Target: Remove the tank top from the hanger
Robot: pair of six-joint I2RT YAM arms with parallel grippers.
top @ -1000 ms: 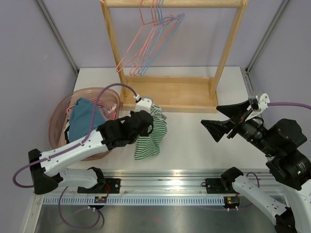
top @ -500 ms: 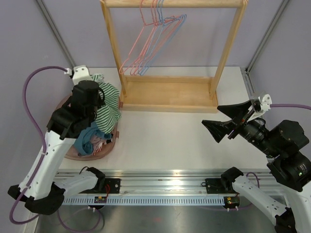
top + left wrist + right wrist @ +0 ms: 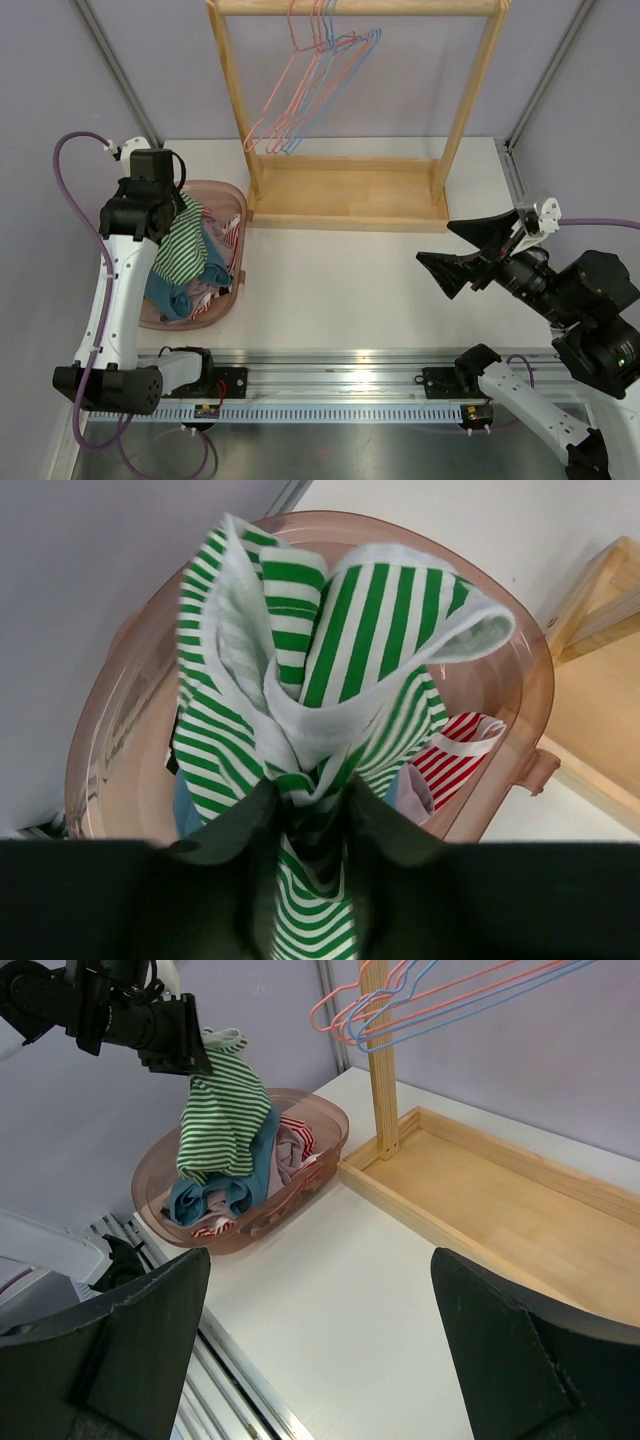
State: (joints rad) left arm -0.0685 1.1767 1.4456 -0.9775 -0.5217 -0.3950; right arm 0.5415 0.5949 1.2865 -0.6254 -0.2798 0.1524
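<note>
The green-and-white striped tank top hangs bunched from my left gripper over the pink laundry basket, its lower end touching the clothes inside. In the left wrist view the tank top runs between the two dark fingers, which stand parted around it, so my left gripper is open. The tank top is off the hangers, which hang bare on the wooden rack's top rail. My right gripper is wide open above the table at the right, holding nothing. The right wrist view shows the tank top draped below the left gripper.
The basket holds a teal garment and red-striped cloth. The wooden rack stands at the back middle, with its base tray right of the basket. A metal rail runs along the table's near edge.
My left arm swung the tank top from the table middle leftward and up over the basket. Its jaws have since parted, and the cloth now sags lower into the basket. My right arm has barely moved.
</note>
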